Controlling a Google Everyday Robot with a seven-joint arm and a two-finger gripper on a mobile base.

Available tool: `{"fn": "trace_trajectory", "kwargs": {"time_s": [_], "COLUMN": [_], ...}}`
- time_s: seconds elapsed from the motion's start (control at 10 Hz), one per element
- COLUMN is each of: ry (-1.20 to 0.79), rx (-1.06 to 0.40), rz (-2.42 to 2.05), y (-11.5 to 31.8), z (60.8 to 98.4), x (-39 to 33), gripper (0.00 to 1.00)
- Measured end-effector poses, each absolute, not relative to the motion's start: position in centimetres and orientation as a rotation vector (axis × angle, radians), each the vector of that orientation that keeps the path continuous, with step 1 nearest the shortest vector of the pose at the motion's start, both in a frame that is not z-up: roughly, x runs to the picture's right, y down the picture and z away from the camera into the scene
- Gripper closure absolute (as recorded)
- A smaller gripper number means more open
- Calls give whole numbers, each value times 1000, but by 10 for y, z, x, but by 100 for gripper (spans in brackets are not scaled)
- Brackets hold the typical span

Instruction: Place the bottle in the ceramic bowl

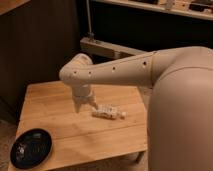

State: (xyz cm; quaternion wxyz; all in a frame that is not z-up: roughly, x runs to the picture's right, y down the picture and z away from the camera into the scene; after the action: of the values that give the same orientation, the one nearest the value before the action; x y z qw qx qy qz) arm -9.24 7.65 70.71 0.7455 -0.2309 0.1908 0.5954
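The bottle (108,112), small, whitish and translucent, lies on its side near the middle of the wooden table (55,105). The gripper (85,106) hangs just left of the bottle, well above the table, at the end of the white arm that reaches in from the right. Its two fingers point down and nothing shows between them. The ceramic bowl (31,147), black, shallow and glossy, sits at the table's front left corner, well apart from the gripper and the bottle.
The robot's large white arm link (180,110) fills the right side and hides the table's right part. A dark wall and a metal frame (107,48) stand behind the table. The table's front edge runs near the bowl.
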Motion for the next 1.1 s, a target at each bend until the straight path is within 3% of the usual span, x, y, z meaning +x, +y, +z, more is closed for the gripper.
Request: {"fn": "trace_trajectory", "kwargs": {"time_s": [0.6, 1.1], "ry": [99, 15], "rx": [-497, -494], "rz": [775, 697], "y": [9, 9], "z": [725, 745], "x": [-47, -42], "gripper": [35, 35]}}
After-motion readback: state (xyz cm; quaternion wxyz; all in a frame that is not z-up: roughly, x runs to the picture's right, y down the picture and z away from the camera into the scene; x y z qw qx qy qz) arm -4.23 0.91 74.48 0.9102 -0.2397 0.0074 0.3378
